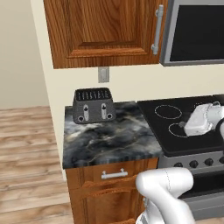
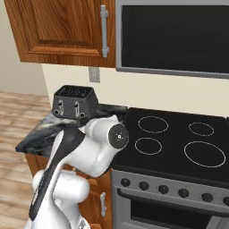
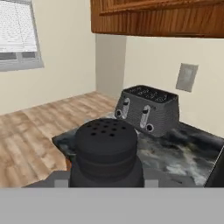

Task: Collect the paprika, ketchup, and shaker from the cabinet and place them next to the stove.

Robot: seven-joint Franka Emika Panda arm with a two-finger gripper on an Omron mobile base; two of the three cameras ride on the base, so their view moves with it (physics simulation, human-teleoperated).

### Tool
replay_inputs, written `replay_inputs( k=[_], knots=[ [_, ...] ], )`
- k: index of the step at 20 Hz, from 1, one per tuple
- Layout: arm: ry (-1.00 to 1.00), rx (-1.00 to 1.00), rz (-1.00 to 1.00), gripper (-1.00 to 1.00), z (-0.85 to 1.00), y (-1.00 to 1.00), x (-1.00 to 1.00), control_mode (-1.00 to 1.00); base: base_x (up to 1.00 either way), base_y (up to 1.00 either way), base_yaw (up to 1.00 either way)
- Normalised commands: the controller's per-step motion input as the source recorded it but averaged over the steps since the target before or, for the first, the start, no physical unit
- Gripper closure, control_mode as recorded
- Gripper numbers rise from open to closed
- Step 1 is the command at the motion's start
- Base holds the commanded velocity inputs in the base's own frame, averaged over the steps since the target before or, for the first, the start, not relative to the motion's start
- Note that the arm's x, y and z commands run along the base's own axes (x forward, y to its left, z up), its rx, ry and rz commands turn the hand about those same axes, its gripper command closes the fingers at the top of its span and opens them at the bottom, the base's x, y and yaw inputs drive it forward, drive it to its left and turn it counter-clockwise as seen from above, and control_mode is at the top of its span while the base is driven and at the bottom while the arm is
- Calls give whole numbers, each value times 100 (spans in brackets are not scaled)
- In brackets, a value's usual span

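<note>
the shaker [image 3: 106,151] sits right at the bottom of the hand view, its perforated dark top facing the camera. the fingers are clenched on the shaker, the tips themselves showing on either side of it. beyond it lie the dark marble table [image 3: 183,153] and the toaster [image 3: 147,109] at the wall. in the left base view the hand hangs over the stove [image 1: 175,127], near the front left ring, and the table [image 1: 109,135] beside it carries just the toaster [image 1: 93,105]. the cabinet [image 1: 100,30] above has its door shut.

by the look of it, the shaker is small, rigid and light, so weight should not trouble the grip. its smooth tapered body is the risk: narrower at the top, it could slide out of a loose pinch or tip when set down. the wider lower body seems the best place to hold it. it probably wants lowering upright onto the bare table next to the stove, base flat before letting go.
</note>
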Motion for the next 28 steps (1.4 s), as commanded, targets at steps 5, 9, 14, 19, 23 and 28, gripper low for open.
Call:
replay_inputs(
  k=[5, 9, 14, 19, 23, 28],
  knots=[
    [-2, 0, 48, 100, -75, 0, 44, -100, 0, 0, 0],
    [-1, 0, 26, 100, -47, 2, 54, -100, 0, 0, 0],
    [0, 0, 10, 100, -22, 0, 65, -100, 0, 0, 0],
    [0, 0, 1, 100, -19, 0, 65, -100, 0, 0, 0],
    [0, 0, 0, 100, -26, 0, 67, -100, 0, 0, 0],
    [0, -1, 0, 100, -37, 3, 66, -100, 0, 0, 0]
  ],
)
